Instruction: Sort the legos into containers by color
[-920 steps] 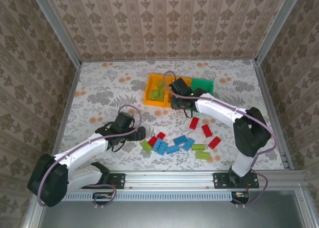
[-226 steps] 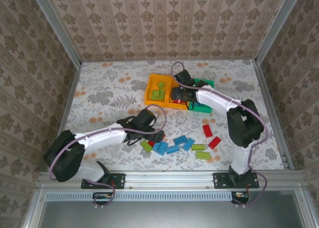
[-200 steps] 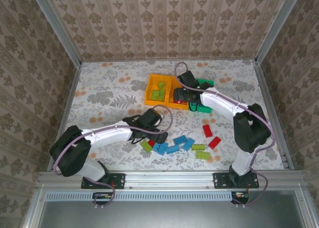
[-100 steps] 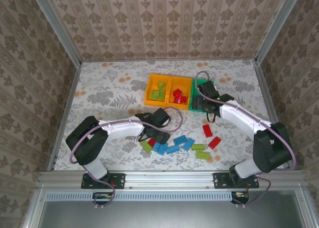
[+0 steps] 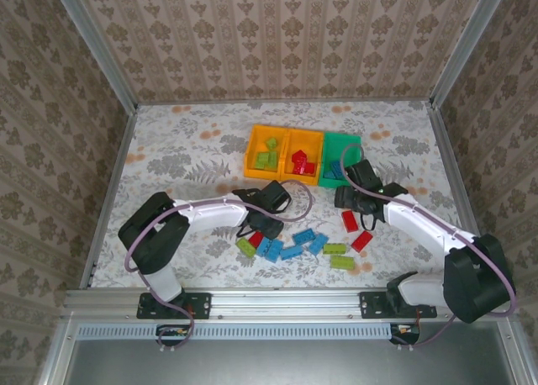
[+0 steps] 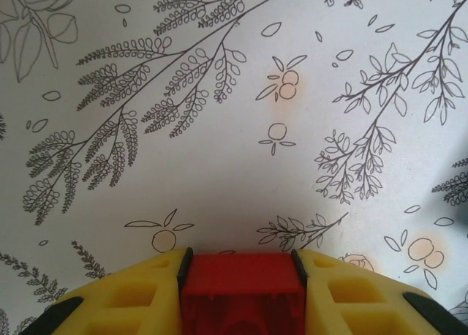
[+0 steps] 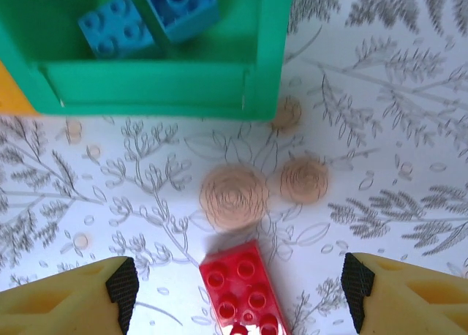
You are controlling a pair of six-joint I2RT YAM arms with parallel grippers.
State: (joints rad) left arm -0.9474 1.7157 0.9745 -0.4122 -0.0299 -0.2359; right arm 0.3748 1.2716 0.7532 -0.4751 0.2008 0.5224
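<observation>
I am clamping my left gripper [image 6: 243, 309] on a red brick [image 6: 242, 280], beside the loose bricks [image 5: 296, 246] on the floral table [image 6: 219, 130]. I am holding my right gripper [image 7: 238, 306] with its jaws wide apart over a second red brick [image 7: 240, 285], near the green bin [image 7: 146, 86], which is holding two blue bricks [image 7: 117, 28].

The surface [image 5: 185, 150] is white with grey line-drawn foliage and pale orange blossoms, and the walls [image 5: 286, 40] are beige damask. One orange-yellow bin [image 5: 250, 162] shows lime green bricks [image 5: 264, 159], the second orange-yellow bin [image 5: 304, 133] red bricks [image 5: 299, 160], and the green bin [image 5: 345, 139] blue bricks [image 7: 139, 17]. On the floral print lie loose red bricks [image 5: 349, 220], loose blue bricks [image 5: 292, 252] and loose lime bricks [image 5: 340, 261]. The left gripper [image 6: 241, 273] and right gripper [image 7: 238, 291] have yellow fingers [image 7: 66, 306] with black pads — the left's flank a red brick [image 6: 241, 298].
</observation>
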